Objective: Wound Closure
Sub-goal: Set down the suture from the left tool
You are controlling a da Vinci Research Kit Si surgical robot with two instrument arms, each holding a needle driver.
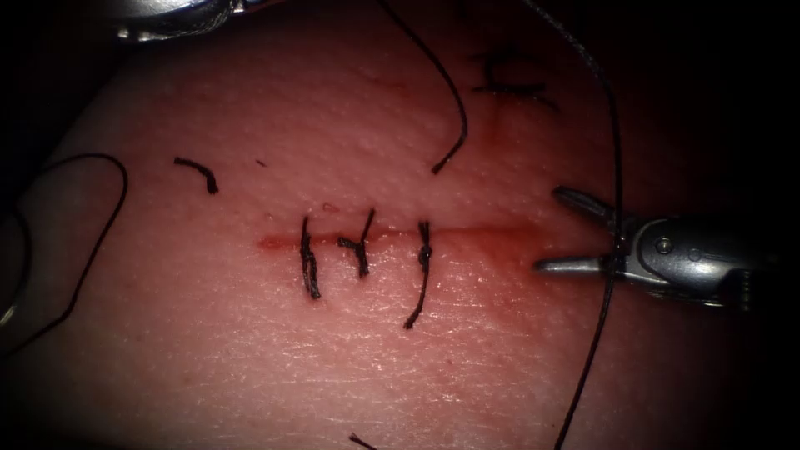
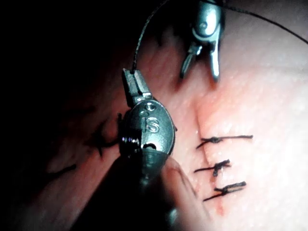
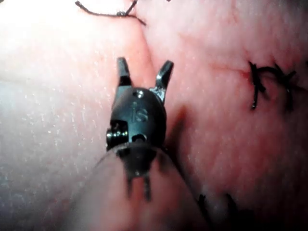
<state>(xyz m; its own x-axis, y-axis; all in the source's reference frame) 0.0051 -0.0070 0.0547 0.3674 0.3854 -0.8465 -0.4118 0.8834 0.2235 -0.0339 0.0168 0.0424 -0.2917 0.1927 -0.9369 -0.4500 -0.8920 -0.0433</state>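
Thread (image 2: 138, 45) held by left gripper (image 2: 134, 83); right gripper (image 1: 554, 230) spread, empty.

The tissue (image 1: 250, 350) is pink and pale red, with tiny dots and fine lines like skin. The cut (image 1: 392, 236) across the middle of the frame is a thin red line with red fluid (image 1: 271, 243) at its left end. Three stitches (image 1: 364, 250) on it are black. The thread (image 1: 615, 150) at the right is dark too. The right tool (image 1: 567, 232) is shiny grey, and the left tool (image 2: 135, 82) dark grey.
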